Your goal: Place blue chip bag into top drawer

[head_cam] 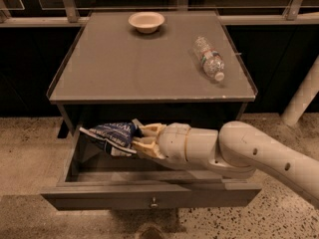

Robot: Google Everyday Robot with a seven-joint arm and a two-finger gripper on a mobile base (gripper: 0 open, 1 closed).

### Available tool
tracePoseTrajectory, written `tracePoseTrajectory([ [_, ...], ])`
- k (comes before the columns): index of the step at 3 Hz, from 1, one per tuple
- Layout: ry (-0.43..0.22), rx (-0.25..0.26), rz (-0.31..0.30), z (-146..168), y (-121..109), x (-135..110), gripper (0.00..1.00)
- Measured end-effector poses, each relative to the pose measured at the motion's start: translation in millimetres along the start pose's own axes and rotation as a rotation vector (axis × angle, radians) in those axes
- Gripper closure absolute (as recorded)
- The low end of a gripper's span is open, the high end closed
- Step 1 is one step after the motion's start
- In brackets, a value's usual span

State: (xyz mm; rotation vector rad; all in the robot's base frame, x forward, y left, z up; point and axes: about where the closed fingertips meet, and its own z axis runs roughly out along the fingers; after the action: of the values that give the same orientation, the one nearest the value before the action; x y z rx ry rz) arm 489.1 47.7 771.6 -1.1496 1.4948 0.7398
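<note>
The top drawer (99,199), a wide shallow grey-brown tray with a flat front panel and a small round metal knob (153,201), is seen pulled out toward the camera, its front panel well forward of the front edge of the table. Open room is noted between that edge and the drawer's front rim. This gap is entered from the right by the cream-white jointed arm (249,153), which lies across the right half of the drawer and hides that part of the interior. The gripper (141,139), with pale cream fingers, is placed over the drawer's middle, just below the table edge, and is clamped on the right end of the blue chip bag (108,135), crumpled dark-blue foil with white lettering. The bag is held out to the left, over the left half of the drawer; whether it touches the drawer floor cannot be told. The flat grey square table top (139,68) is bounded by thin raised side rims. A speckled stone floor (30,148), a dark railing behind and a pale slanted post (303,93) at right are recorded. On the top, a shallow cream bowl (146,21) is set near the rear edge, and a clear plastic water bottle (209,59) is laid on its side near the right edge, the two well apart.
</note>
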Motion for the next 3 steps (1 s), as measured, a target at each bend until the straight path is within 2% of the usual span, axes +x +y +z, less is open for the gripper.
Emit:
tracePoseTrajectory([
  [1,-0.011,0.021,0.078,6.5,-4.7,33.9,1.00],
  [3,0.038,0.080,0.228,8.5,-7.6,83.0,1.00],
])
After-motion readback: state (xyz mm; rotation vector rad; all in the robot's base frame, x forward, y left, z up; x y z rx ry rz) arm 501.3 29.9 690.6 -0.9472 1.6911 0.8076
